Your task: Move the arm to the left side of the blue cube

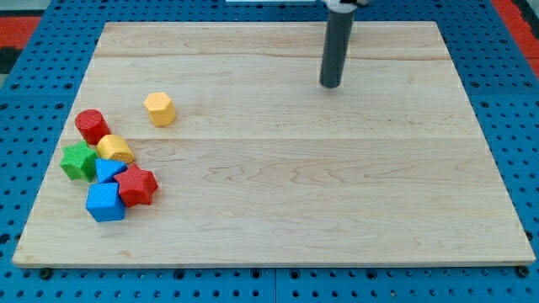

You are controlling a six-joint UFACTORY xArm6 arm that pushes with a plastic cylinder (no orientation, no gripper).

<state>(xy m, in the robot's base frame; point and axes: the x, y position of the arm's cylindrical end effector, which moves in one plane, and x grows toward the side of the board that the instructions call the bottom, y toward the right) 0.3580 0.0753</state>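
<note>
Nearest the view's bottom sits the blue cube (105, 203), low on the wooden board's (337, 210) left, touching a red star block (137, 186) and a half-hidden blue block (108, 170). My tip (331, 85), bare and holding nothing, stands well apart toward the view's top; the rod's upper end is cut off.

The blue cube (105, 203) is lying flat near the view's bottom left, far from the tip (331, 85), well down and left of it.

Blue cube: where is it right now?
The blue cube sits at the view's lower left, touching the red star block, far from my tip.
</note>
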